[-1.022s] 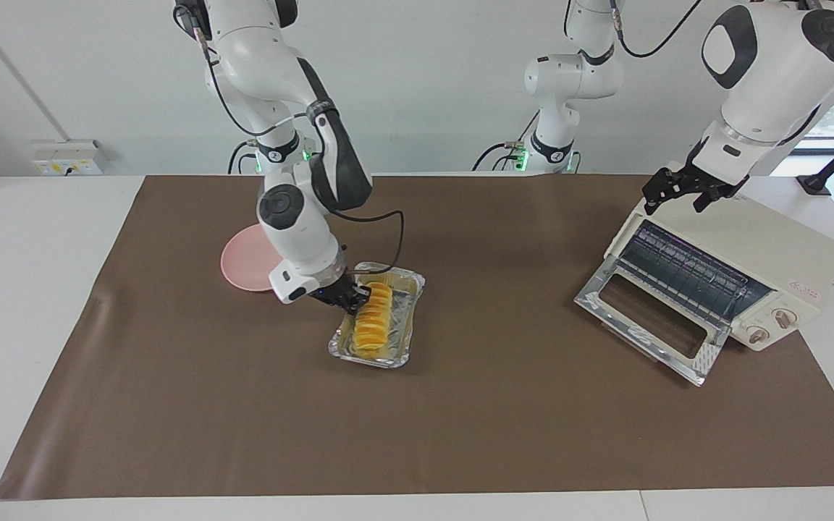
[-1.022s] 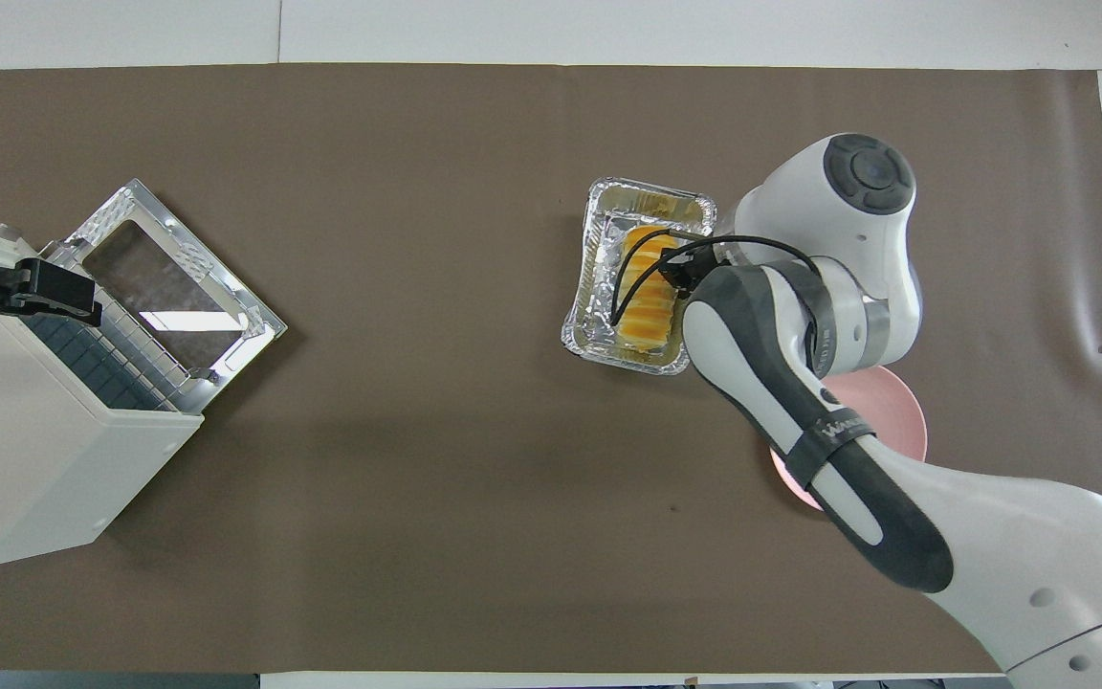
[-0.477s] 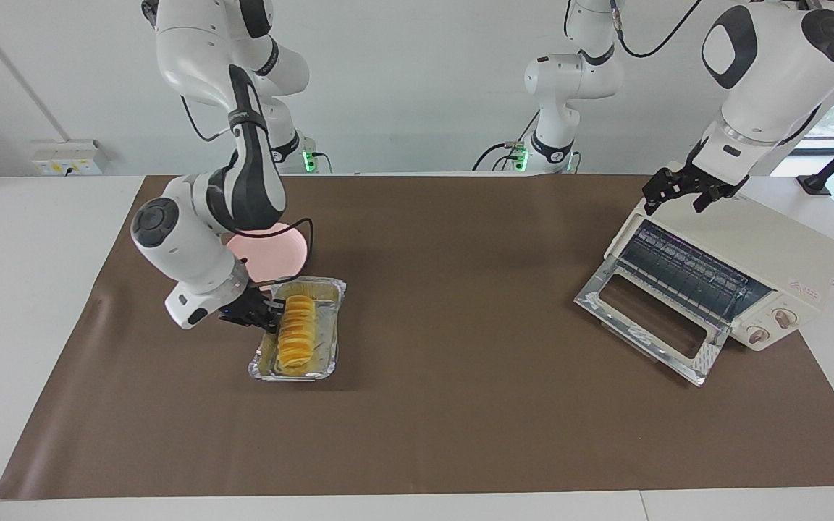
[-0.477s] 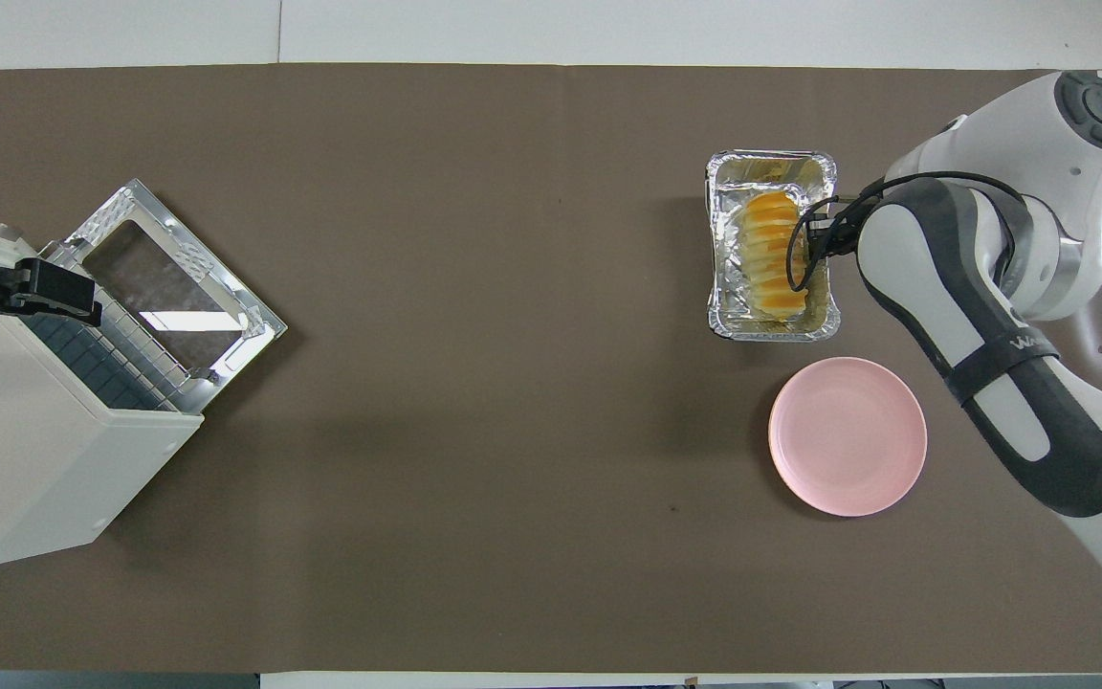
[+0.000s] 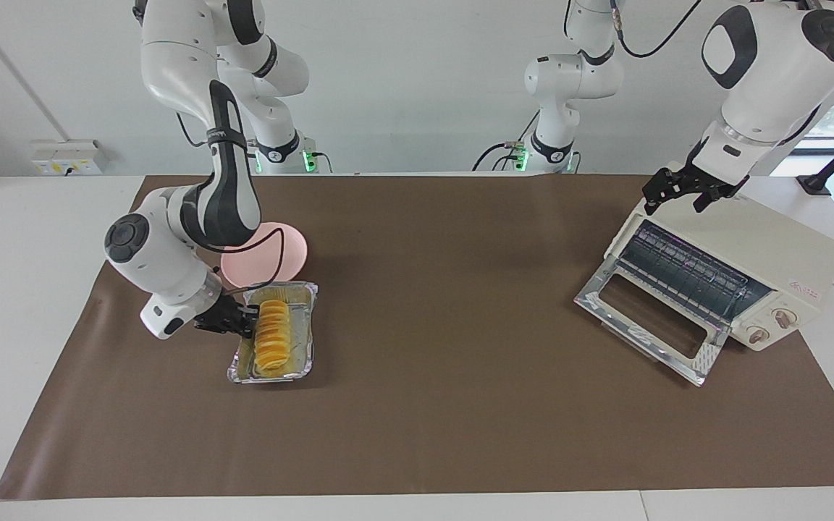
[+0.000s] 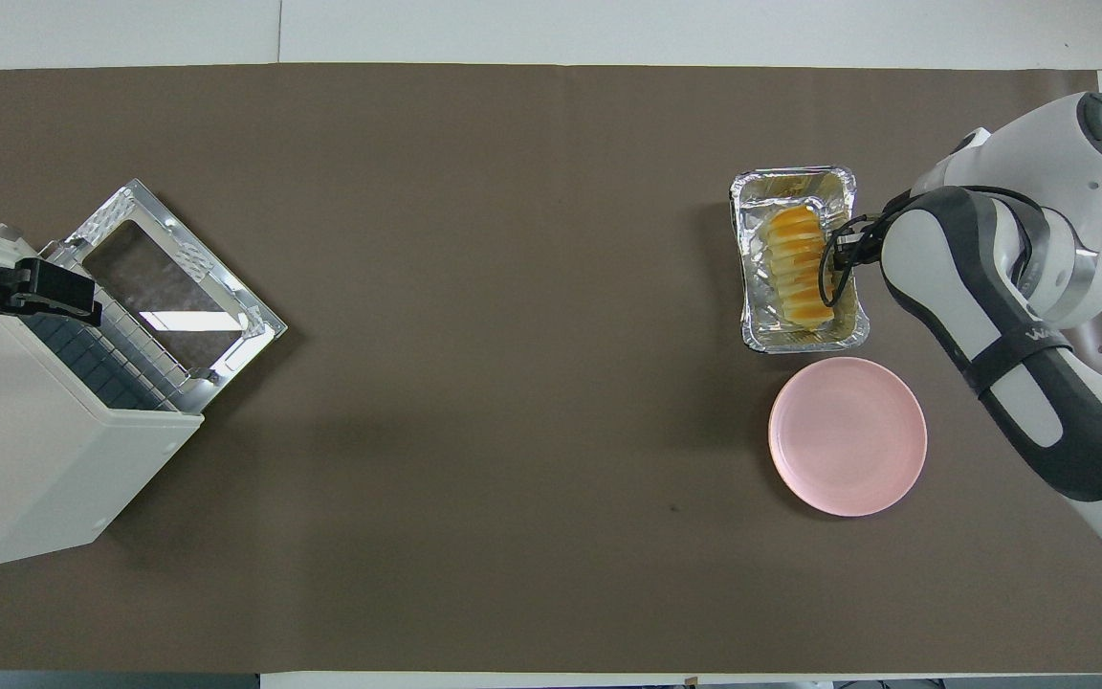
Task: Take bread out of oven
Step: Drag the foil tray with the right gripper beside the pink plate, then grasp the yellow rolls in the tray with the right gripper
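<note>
**Bread out, tray at drop-off**

Oven (image 5: pixel 732 271) at frame right, door down, rack bare. Bread (image 5: pixel 272 336) sits in foil tray (image 5: pixel 301 340) at centre-left, beside pink plate (image 5: pixel 290 250). Right gripper (image 5: pixel 247 320) pinches the tray rim. Left gripper (image 5: pixel 685 189) waits over the oven top; fingers open. Next: let go of the rim, lift clear.

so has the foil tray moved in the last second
Yes. The foil tray with the bread, at the right pincer, has slid toward the right arm's end of the table, away from the oven, to beside the pink plate.
</note>
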Controlling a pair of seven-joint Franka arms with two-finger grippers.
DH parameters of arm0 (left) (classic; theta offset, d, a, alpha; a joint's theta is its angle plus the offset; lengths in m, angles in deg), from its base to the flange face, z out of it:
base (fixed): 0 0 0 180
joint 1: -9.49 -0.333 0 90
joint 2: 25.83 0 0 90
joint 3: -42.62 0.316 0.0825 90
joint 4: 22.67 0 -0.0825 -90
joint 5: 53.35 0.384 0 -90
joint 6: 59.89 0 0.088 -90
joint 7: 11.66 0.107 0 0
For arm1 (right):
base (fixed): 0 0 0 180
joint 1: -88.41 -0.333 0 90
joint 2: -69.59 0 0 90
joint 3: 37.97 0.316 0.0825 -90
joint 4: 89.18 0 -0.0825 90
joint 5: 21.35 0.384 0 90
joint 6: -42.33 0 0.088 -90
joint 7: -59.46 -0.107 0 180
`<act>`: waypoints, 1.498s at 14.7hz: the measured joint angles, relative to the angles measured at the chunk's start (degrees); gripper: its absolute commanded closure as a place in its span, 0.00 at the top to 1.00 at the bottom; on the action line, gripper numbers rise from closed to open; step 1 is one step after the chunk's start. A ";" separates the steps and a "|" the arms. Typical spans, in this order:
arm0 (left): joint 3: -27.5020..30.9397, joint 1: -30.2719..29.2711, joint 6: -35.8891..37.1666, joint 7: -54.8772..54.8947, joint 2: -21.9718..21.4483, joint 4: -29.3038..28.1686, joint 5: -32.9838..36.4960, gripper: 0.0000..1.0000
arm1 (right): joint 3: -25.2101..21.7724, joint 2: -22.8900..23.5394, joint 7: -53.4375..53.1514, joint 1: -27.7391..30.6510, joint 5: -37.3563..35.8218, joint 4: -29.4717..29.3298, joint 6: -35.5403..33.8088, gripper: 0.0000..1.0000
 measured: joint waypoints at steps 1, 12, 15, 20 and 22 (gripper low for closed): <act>0.00 0.00 0.00 0.00 0.00 0.00 0.00 1.00 | -0.04 0.00 1.35 0.63 0.00 0.44 0.51 0.00; 0.00 0.00 0.00 0.00 0.00 0.00 0.00 1.00 | 0.20 -0.07 5.47 4.14 -0.08 0.81 0.64 1.00; 0.00 0.00 -0.01 0.00 0.00 0.00 0.00 1.00 | 0.29 -0.32 5.47 3.95 -0.10 0.25 0.69 1.00; 0.00 0.00 -0.01 0.00 0.00 0.00 0.00 1.00 | 0.36 -1.06 1.49 -0.15 -1.50 -0.81 0.68 1.00; 0.00 0.00 -0.01 0.00 0.00 0.00 0.00 1.00 | 0.37 -1.04 0.52 -1.68 -2.62 -0.27 0.71 1.00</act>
